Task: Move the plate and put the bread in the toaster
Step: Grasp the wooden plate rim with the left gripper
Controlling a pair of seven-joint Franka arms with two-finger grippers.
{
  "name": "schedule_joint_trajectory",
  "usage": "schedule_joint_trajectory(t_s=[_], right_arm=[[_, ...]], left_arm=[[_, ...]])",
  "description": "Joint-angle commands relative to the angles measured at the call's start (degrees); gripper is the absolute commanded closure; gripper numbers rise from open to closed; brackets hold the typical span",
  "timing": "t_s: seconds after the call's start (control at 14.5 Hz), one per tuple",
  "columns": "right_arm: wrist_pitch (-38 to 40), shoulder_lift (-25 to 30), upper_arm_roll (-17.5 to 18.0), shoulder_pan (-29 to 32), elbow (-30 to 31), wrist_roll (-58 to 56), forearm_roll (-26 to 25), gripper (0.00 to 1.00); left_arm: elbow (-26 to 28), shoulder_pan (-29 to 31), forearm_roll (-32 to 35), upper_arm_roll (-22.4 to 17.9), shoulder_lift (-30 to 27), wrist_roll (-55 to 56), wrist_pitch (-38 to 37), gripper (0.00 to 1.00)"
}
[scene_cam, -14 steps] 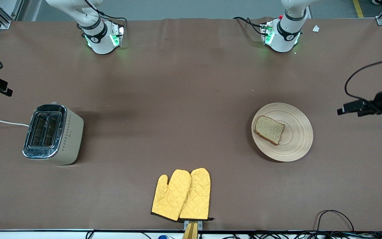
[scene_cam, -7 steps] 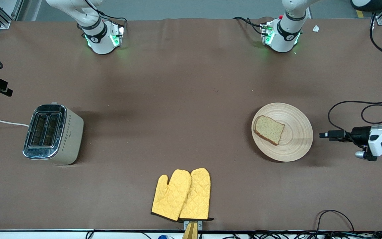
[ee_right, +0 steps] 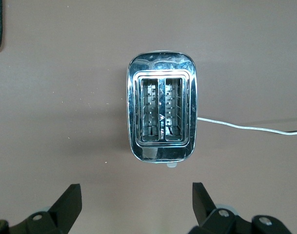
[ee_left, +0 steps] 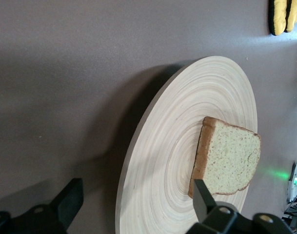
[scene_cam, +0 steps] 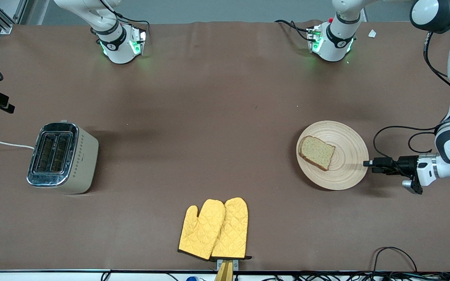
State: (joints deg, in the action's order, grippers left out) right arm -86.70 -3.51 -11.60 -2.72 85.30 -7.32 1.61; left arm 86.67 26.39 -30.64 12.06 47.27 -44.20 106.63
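Step in hand: the left arm's claw (scene_cam: 366, 163), fingers spread wide, reaches down aslant at the rim of the round pale-wood plate (scene_cam: 346, 171) with ring grooves, one finger (ee_left: 205, 199) over the rim and the other (ee_left: 70, 200) outside it, nothing gripped yet.
Bread: the square speckled slice of bread (scene_cam: 317, 152) with dark crust lies on the plate, toward the right arm's end of it.
Toaster: the beige two-slot toaster (scene_cam: 63, 157) with chrome top stands well apart, near the right arm's end of the brown table (scene_cam: 209, 117).
Right claw: spread and empty (ee_right: 133, 204), waiting over the toaster (slots vacant).
Next move: probably closing on the rim, then moving the plate without tipping the slice.
Change: half a second earlier the left claw stood clear of the plate; now it is at the rim.
Also there: a pair of yellow quilted oven mitts (scene_cam: 214, 229).
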Motion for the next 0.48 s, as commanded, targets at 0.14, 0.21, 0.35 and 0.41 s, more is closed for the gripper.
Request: schedule_joint_trajectory(t_s=[0.14,0.21,0.35,0.41], right_arm=[[0.6,0.0,0.2,0.8,-0.2,-0.9,0.9,0.0],[0.6,0.0,0.2,0.8,-0.2,-0.9,0.9,0.0],[0.6,0.0,0.2,0.9,-0.2,-0.9,0.9,0.0],[0.6,0.0,0.1,1.0,-0.2,-1.3,0.9,0.0]], left_arm=[[-0.5,0.4,-1.7,0.5,1.4,-4.8,-0.1,0.63],[-0.5,0.7,-2.5,0.5,1.8,-7.1,-0.2,0.71],[-0.6,0.9,-3.5,0.5,2.7,-13.2,-0.1,0.86],[-0.6,1.0,-3.7,0.5,2.8,-14.2,-0.2,0.99]])
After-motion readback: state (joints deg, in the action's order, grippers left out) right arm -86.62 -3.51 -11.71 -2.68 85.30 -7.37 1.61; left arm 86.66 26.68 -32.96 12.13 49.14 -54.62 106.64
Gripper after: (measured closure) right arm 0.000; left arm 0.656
